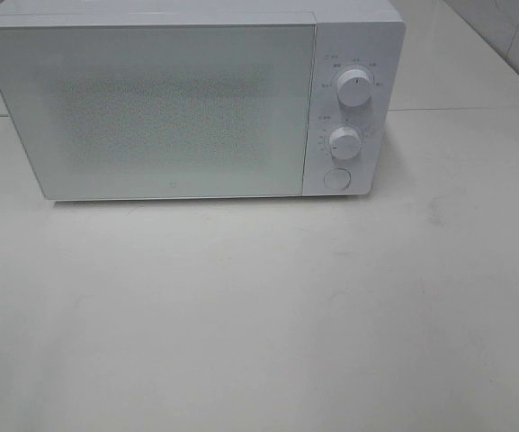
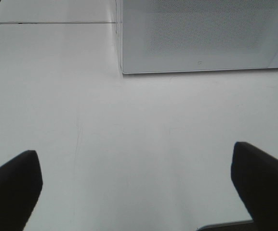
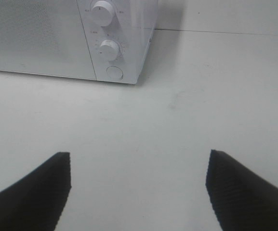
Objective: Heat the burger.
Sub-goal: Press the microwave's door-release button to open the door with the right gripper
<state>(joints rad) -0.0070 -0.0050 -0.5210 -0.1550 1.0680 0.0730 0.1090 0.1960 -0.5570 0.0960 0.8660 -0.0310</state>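
High view: the microwave [image 1: 151, 103] stands shut on the bench [image 1: 259, 324] with no burger anywhere around it, and its frosted door hides the cavity, so I cannot tell whether the burger is inside. Left wrist: the left jaws are spread wide and empty in front of the microwave's door. Right wrist: the right jaws are also apart, gripping nothing, facing the microwave's round button [image 3: 114, 72], which is probably the next press, to open the door.
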